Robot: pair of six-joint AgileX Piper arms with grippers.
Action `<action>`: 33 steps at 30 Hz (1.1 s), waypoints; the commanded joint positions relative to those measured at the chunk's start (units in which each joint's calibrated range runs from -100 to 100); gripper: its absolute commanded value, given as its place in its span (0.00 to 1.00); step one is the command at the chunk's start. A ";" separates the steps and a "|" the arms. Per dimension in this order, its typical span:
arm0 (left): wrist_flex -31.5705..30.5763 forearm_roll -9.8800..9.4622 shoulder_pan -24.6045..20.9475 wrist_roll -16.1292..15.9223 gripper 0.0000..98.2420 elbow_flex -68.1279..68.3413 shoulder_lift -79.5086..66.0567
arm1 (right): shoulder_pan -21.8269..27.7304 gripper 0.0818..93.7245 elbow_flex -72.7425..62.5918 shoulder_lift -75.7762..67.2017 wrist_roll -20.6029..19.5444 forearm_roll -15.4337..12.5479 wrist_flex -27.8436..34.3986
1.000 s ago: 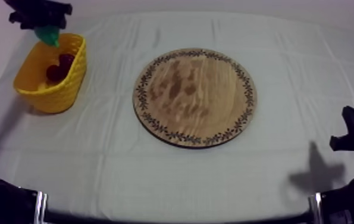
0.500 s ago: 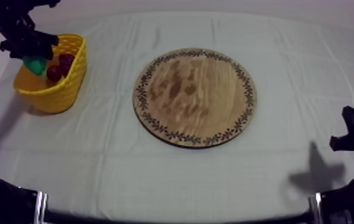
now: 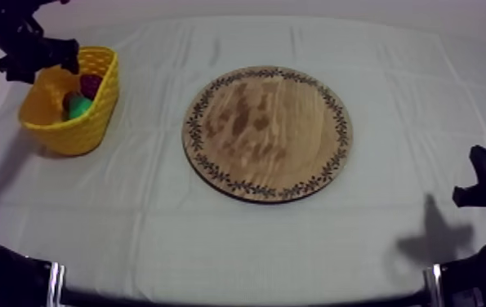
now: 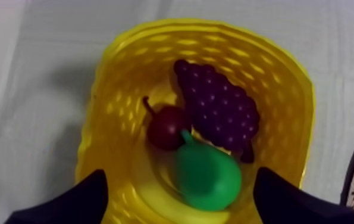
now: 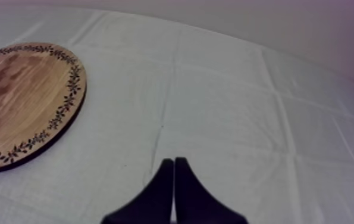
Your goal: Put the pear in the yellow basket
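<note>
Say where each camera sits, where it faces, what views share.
Top view: overhead, slanting down on wooden board and yellow basket; left gripper over basket, right gripper low.
Left wrist view: down into the basket at pear, grapes, small red fruit; own open fingers.
Right wrist view: low, across cloth and board; own shut fingers.
Top and left wrist share the basket.

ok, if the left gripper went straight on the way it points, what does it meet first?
Probably the pear, lying in the basket in line between the left gripper's open fingers; small red fruit and grapes sit just beside it. Depth is hard to judge.
</note>
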 commanded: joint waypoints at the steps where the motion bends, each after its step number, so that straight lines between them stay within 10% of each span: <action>1: -0.16 0.15 -0.20 -0.01 0.98 -0.50 -0.10 | 0.00 0.00 0.05 0.01 -0.04 0.01 0.03; 5: -0.01 0.20 -0.60 0.76 0.93 -1.88 -1.00 | 0.00 0.00 0.05 0.01 -0.04 0.01 0.03; 23: -18.01 -0.72 -1.64 -0.56 0.08 13.08 -25.25 | 0.00 0.00 0.05 0.01 -0.04 0.01 0.03; 33: -31.68 -1.01 -2.21 0.15 0.00 32.18 -50.75 | 0.00 0.00 0.05 0.01 0.01 0.01 0.03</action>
